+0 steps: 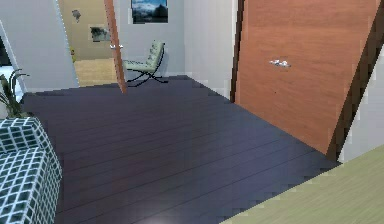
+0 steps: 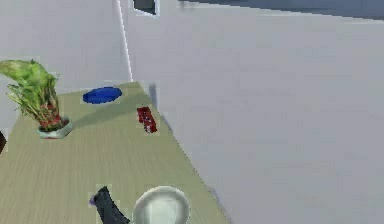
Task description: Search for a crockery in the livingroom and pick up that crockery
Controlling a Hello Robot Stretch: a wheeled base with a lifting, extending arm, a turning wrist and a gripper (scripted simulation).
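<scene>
On the pale wooden table [image 2: 90, 150] in the arm side view, a white bowl [image 2: 163, 206] stands near the bottom edge. A blue plate [image 2: 102, 96] lies at the table's far end. A small dark elongated object [image 2: 108, 206] lies just left of the bowl; I cannot tell what it is.
A potted green plant [image 2: 40, 100] and a small red object [image 2: 147, 118] are also on the table, with a pale wall behind. In the forward view, dark floor [image 1: 170, 140] leads to a chair [image 1: 148, 62] and an open doorway [image 1: 92, 45]. A large wooden door [image 1: 300, 70] is at right, a checked sofa [image 1: 25, 170] at lower left, and the table's corner [image 1: 330, 200] at lower right.
</scene>
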